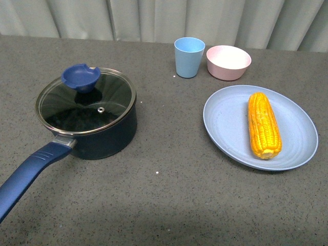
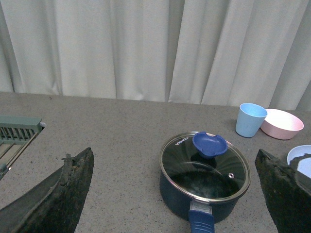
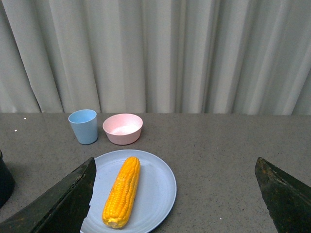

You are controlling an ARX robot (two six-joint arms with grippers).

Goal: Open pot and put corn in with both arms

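in the front view, finds the pot (image 1: pixel 87 123) at the left of the frame on the grey table (image 1: pixel 164 195), with the glass lid (image 1: pixel 102 100) seated on its rim. puts the blue knob (image 1: pixel 81 77) toward the upper left of the lid and the long blue handle (image 1: pixel 31 166) running off to the lower left corner. places the corn (image 1: pixel 264 124) at the right of the frame, lying lengthwise on the blue plate (image 1: pixel 225 123), tapered end toward the top, well apart from the pot. sees a light blue cup (image 1: pixel 189 56) and a pink bowl (image 1: pixel 228 61) side by side at the upper centre, just above the plate, with a pale curtain (image 1: pixel 154 18) along the top edge.

from the left wrist view, catches the left gripper (image 2: pixel 173 153) with its two dark fingers (image 2: pixel 68 189) spread wide, released, grasping nothing. shows the lidded pot between them, apart from both, and a green slatted rack (image 2: pixel 17 131) off to one side on the table.

from the right wrist view, catches the right gripper (image 3: pixel 175 160) likewise spread wide and empty, fingers (image 3: pixel 68 204) released. shows the plate with the corn between them, the corn apart from both fingers.
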